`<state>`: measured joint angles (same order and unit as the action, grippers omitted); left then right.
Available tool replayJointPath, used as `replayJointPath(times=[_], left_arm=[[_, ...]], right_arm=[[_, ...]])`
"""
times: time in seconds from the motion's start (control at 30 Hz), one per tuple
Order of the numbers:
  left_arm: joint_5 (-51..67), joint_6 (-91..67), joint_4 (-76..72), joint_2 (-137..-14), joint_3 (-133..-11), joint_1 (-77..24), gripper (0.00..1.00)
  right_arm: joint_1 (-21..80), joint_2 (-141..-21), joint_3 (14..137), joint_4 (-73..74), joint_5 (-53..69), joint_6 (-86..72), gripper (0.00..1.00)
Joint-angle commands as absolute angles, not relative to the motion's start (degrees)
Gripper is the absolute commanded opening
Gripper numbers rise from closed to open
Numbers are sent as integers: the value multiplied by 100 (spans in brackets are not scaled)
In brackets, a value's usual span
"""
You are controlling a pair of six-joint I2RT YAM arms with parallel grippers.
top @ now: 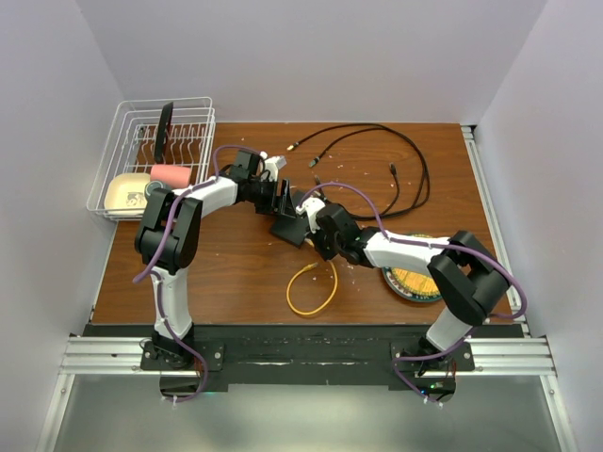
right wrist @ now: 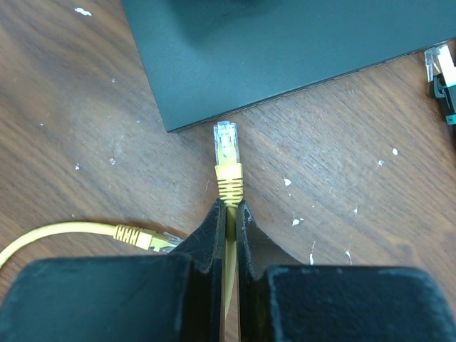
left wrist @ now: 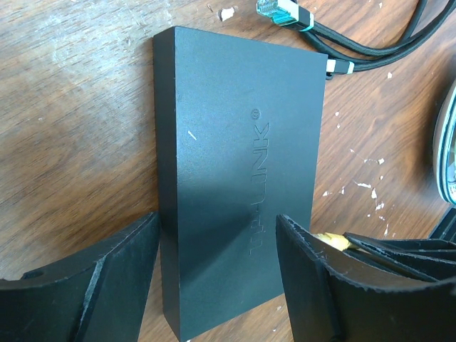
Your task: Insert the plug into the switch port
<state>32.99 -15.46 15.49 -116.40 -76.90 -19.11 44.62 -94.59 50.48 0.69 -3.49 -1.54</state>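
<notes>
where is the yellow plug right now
In the right wrist view, the yellow plug sticks out of the right claw, its tip close to the black switch's edge.

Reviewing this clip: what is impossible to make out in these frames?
Switch ports: no view shows them; both wrist views catch mostly its top, and the arms cover it in the top view.
Left claw grip: left wrist, fingers flank the switch, contact unclear.
Cable: right wrist, the right claw, shut on it, hides most behind the plug.

The matte-black switch (left wrist: 235,185) lies flat on the tabletop (left wrist: 71,107), logo up. The clear, yellow-booted plug (right wrist: 226,142) points at its edge, just short of touching.
</notes>
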Motion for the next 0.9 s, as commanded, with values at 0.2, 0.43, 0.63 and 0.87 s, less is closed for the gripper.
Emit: replayJointPath(times=[0.2, 0.43, 0.63, 0.87], left_arm=[[3674, -1591, 1468, -11637, -7664, -1890, 70], [3735, -1573, 1441, -11654, -7594, -1890, 70], [3744, -1573, 1424, -11663, -7559, -1890, 70], [3744, -1547, 1433, -11663, -7541, -1890, 70]], right_arm=[[4491, -9747, 5344, -53, -264, -123, 0], [4500, -9651, 5291, -123, -281, -114, 0], [4509, -9483, 5229, -149, -395, -123, 0], [4526, -9378, 5212, -176, -422, -114, 0]])
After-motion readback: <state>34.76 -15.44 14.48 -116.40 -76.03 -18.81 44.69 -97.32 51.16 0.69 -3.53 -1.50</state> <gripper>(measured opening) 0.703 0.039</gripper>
